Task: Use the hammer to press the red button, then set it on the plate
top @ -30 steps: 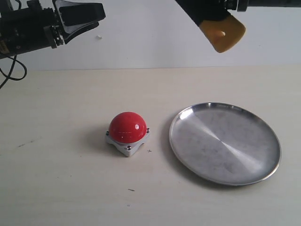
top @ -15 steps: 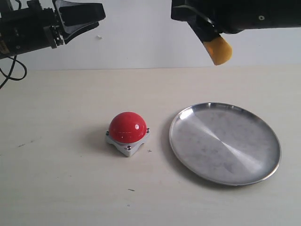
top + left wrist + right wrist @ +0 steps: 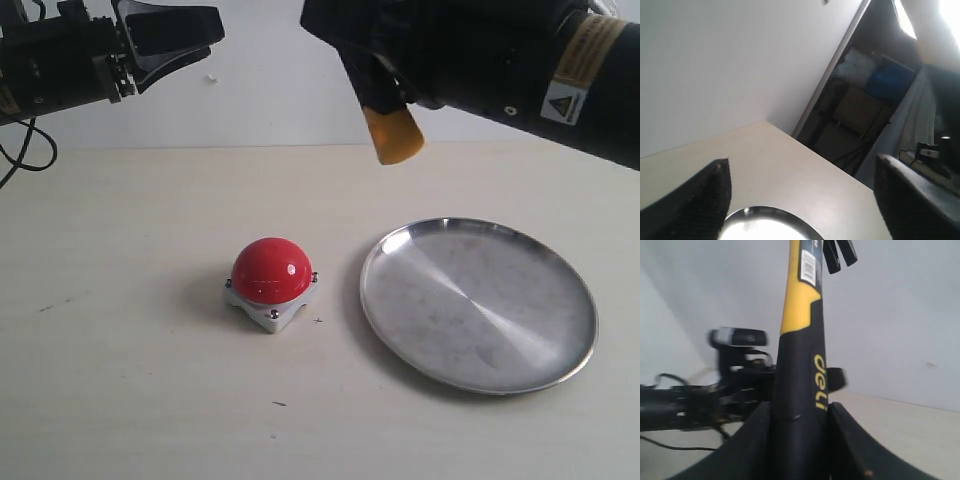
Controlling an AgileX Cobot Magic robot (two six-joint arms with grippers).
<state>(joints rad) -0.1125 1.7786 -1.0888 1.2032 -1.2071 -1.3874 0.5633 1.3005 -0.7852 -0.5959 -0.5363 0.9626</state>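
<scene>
Clearly, our right tool [image 3: 799,440] is clamped on the hammer [image 3: 800,365]. Its two black fingers [image 3: 752,445] press on either side of the black part of the handle. Beyond them the handle runs into a yellow stretch that carries a barcode label [image 3: 808,265]. We cannot make out the head.

In the exterior view we see the hammer's yellow end poking down out of the dark bulk of the right arm [image 3: 480,50]. It is held in the air well above the table [image 3: 120,350] and touches nothing. As that view shows it, the yellow end hangs over the far part of the table, roughly in line with the gap between the red button [image 3: 270,268] and the plate [image 3: 480,390].

The red button sits on the table on its light-grey square base, with silver screws at the corners. The shiny round plate lies flat just beside it to the right, not touching it.

Our left tool [image 3: 802,165] stands wide open and grips nothing. It is raised at the upper left of the exterior view, well apart from the button.
</scene>
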